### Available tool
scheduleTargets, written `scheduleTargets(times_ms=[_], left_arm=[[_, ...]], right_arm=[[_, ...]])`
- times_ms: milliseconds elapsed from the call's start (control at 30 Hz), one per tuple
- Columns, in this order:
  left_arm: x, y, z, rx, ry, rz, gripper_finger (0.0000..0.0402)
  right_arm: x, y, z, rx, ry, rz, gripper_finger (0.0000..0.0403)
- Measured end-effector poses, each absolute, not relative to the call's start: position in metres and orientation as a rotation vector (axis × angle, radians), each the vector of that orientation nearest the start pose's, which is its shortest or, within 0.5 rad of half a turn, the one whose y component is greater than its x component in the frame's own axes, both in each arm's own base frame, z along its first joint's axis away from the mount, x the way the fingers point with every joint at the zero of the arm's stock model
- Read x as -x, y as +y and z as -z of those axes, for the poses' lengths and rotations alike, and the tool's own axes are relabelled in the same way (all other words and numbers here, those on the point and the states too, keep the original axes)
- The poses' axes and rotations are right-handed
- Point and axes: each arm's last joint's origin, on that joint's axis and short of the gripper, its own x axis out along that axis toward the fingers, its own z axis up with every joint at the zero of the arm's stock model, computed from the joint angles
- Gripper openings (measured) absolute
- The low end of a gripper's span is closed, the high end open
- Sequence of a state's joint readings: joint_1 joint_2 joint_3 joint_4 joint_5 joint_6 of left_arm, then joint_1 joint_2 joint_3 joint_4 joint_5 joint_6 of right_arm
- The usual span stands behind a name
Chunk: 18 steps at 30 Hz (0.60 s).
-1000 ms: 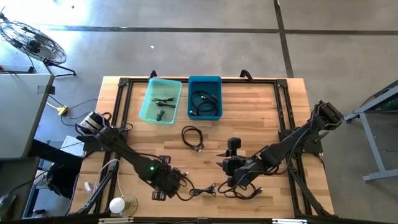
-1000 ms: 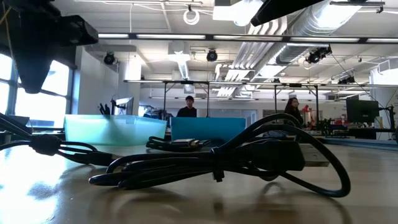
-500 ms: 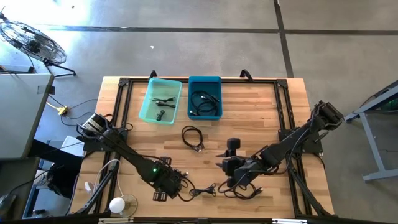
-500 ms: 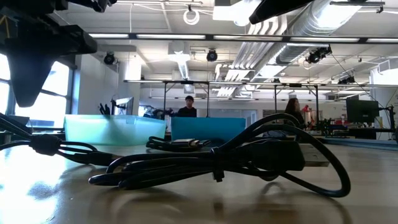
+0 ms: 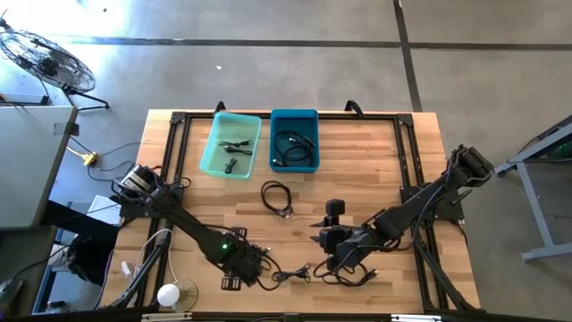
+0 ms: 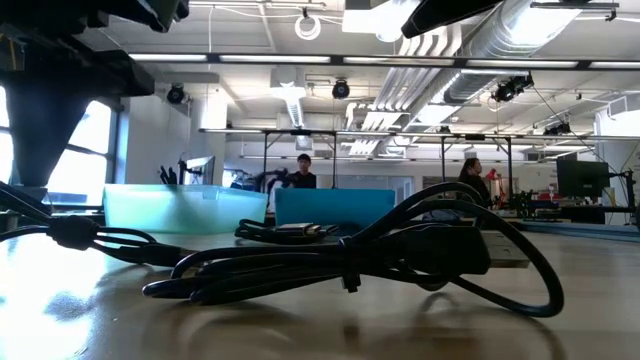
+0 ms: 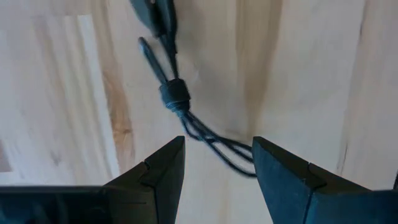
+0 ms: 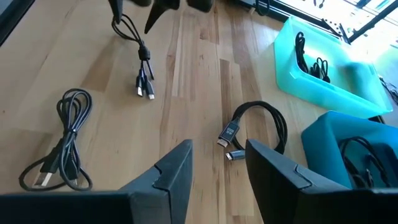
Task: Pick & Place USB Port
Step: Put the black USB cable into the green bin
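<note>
Bench (image 5: 375, 152): pale wood, black-framed.

Light teal bin (image 5: 231, 145), far edge: small dark cables inside. Blue bin (image 5: 294, 140), just beside it: one coiled black cable inside.

Coiled black cable (image 5: 278, 198): lay loose at the bench's middle, near side of the bins, well apart from both grippers.

Thin USB cable (image 5: 288, 275): lay on the near edge, bundled with a tie at its middle, its plugs on the side away from the left arm.

Thicker bundled cable (image 5: 350, 276): lay at the near edge, just beside the right gripper.

Left gripper (image 5: 243, 266): stood low over the near edge. Fingers (image 7: 155, 177) apart, holding nothing; the thin USB cable's looped end (image 7: 224, 152) lay between and just beyond their tips. Contact could not be told.

Right gripper (image 5: 332, 240): hung over the bench near the thicker bundle. Fingers (image 8: 171, 174) apart, empty.

White lamp-like object (image 5: 169, 294): sat at the near left corner.
</note>
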<state>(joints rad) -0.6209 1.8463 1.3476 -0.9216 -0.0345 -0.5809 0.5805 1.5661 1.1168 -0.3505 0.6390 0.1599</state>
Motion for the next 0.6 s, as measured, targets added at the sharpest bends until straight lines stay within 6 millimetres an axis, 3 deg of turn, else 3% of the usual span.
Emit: scheduleTargets(times_ms=[600], left_arm=[[-0.2871,-0.2042,-0.1934,0.013,1.428,0.071,0.0181]], right_arm=[[-0.2851,0.1681,-0.2508,0.283,0.639,0.075,0.0139]])
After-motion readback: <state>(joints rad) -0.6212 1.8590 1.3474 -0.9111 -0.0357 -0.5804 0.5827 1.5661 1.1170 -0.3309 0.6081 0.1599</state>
